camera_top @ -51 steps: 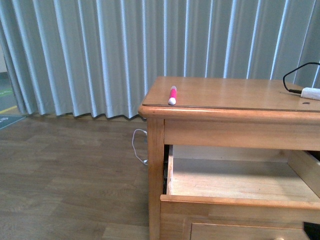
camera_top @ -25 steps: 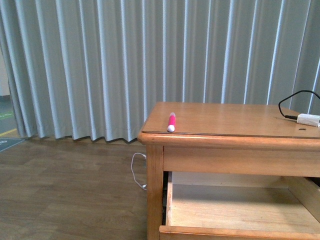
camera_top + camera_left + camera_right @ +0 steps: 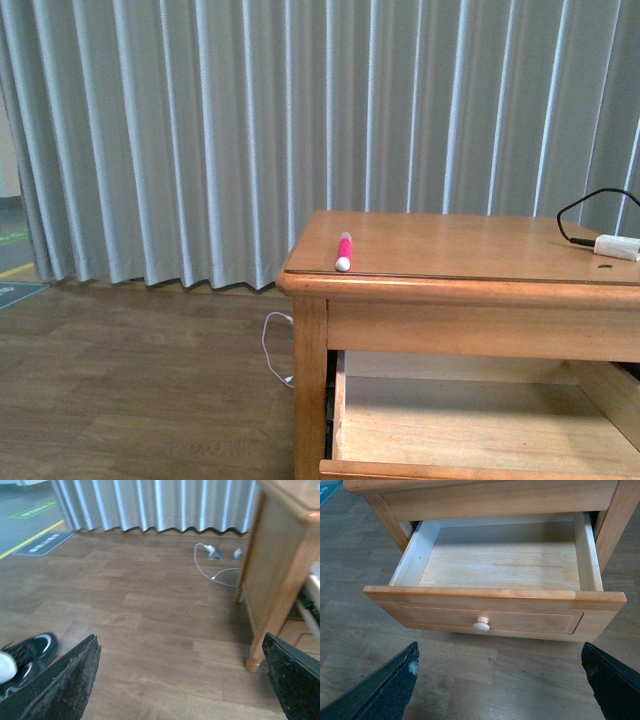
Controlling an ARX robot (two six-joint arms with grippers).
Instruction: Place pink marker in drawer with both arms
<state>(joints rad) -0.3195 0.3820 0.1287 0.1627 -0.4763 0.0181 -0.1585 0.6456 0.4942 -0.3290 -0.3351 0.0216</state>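
- The short, slim bright pink marker with a white cap end [image 3: 344, 251] is not yet in the wide honey-brown wooden drawer [image 3: 495, 594]. The drawer stands pulled out nearest the robot, its light wood inside bare and its small round pale knob [image 3: 481, 625] free.
- The opening step therefore looks done; picking up, carrying and dropping the marker are left.
- The black right gripper [image 3: 499, 645] hangs in front of and above the drawer front, fingers spread wide, holding nothing.
- The black left gripper [image 3: 178, 636] is likewise spread and empty. It is over the brown wood-look floor [image 3: 150, 605] near the wooden table leg [image 3: 265, 625], well apart from the marker.
- Farther off, the marker lies flat and untouched on the honey-brown wooden table top [image 3: 450, 245], near its left front corner, white end toward the robot.
- At the top's far right rests a white adapter [image 3: 617, 246] with a black cable [image 3: 585, 205].
- Behind everything hangs a pleated grey curtain [image 3: 200, 130].
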